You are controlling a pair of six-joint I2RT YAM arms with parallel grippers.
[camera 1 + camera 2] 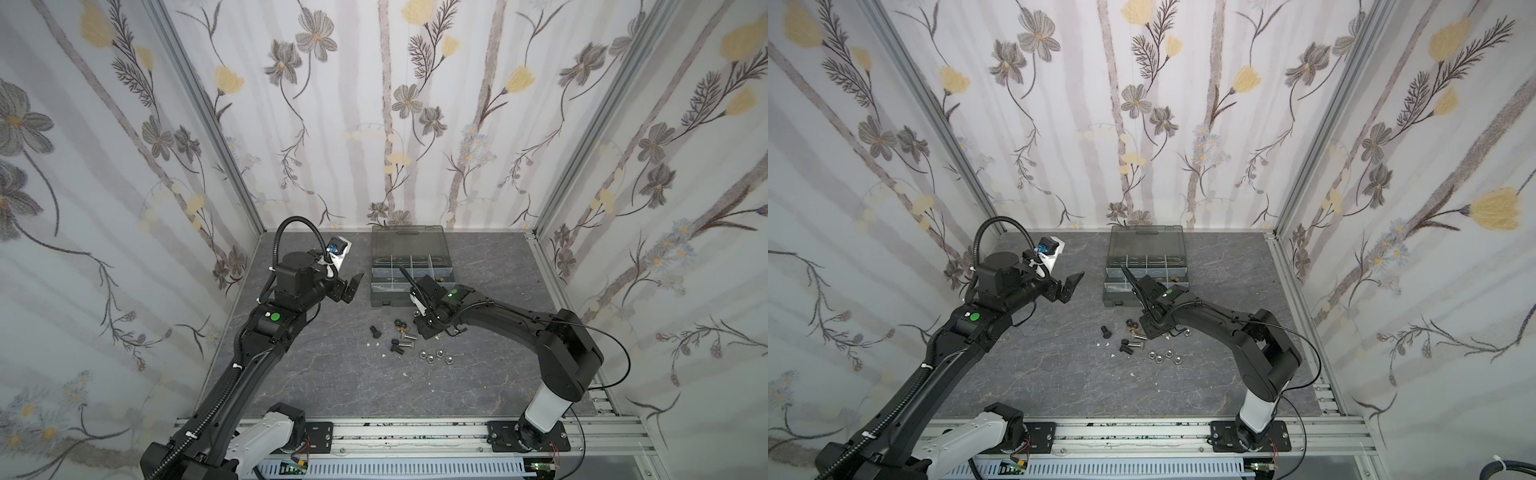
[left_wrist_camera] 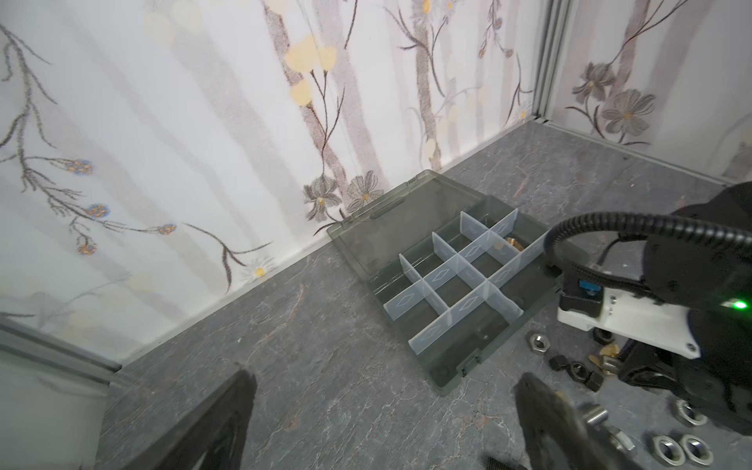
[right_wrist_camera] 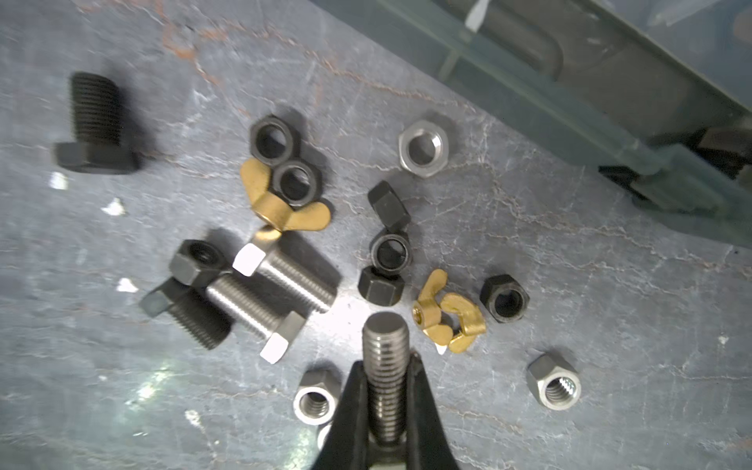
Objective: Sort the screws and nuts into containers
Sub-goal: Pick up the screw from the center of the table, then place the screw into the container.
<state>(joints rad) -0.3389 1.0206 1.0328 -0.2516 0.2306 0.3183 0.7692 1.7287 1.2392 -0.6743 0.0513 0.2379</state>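
Note:
In the right wrist view my right gripper is shut on the threaded shank of a silver screw, just above the loose pile. Around it lie black nuts, brass wing nuts, two more silver screws, black screws and silver nuts. In both top views the pile sits in front of the open organizer case. Its containers are split by translucent dividers, and one holds a brass piece. My left gripper hangs open and empty left of the case.
The case lid lies open against the back wall. Small white flecks dot the grey marble-patterned table. Flowered walls close in three sides, and an aluminium rail runs along the front edge.

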